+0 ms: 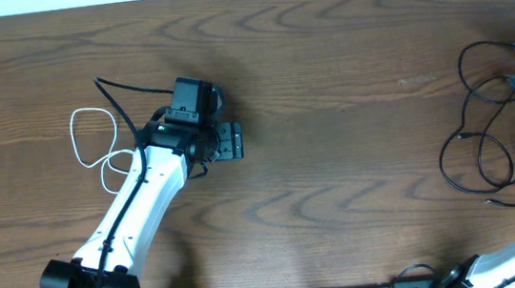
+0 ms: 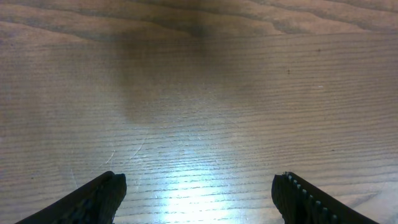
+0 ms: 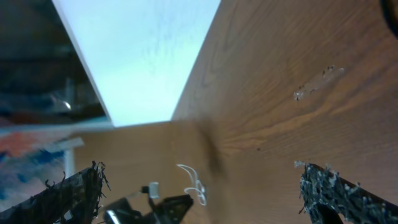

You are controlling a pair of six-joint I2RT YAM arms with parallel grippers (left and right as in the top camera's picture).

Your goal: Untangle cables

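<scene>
Up close, left fingers (image 2: 99, 196) spread wide over surface (image 2: 199, 93), right fingers (image 3: 329, 193) gaping too, both empty. By the right edge black cables (image 1: 492, 143) tangle; white cable (image 1: 94, 142) loops near the left edge. I'd pinch one plug end, drag slowly.

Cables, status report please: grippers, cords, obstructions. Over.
Left gripper jaws open, empty, over bare table. Right gripper jaws open, empty. White cable looped beside left arm; black cables tangled at right edge. No obstruction seen.

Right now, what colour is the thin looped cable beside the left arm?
The cable is white; the overhead view shows it best.
</scene>
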